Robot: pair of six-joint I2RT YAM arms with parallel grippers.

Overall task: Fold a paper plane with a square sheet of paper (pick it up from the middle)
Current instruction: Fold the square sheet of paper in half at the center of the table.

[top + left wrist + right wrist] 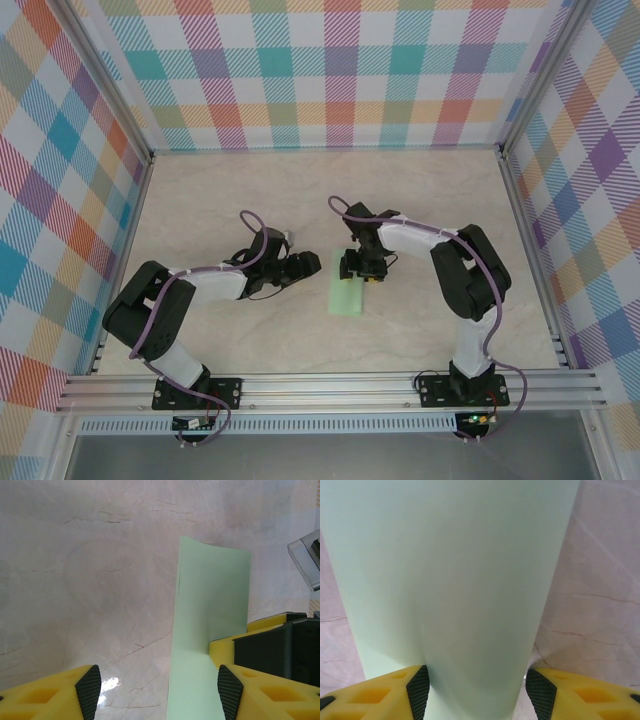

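My work surface is a beige marble-pattern table (pixel 420 190). Multicolour plaid walls (pixel 340 70) enclose three sides; an aluminium rail (pixel 330 385) spans my near edge.

The whole table (pixel 250 200) is seen from high above and behind the arm bases. The left wrist view is taken close over the table, past the left fingers (pixel 89 690); the right wrist view, even closer, past the right fingers (pixel 418 690). The sheet of paper (pixel 347 290) ahead of both finger pairs is shared by all three views.
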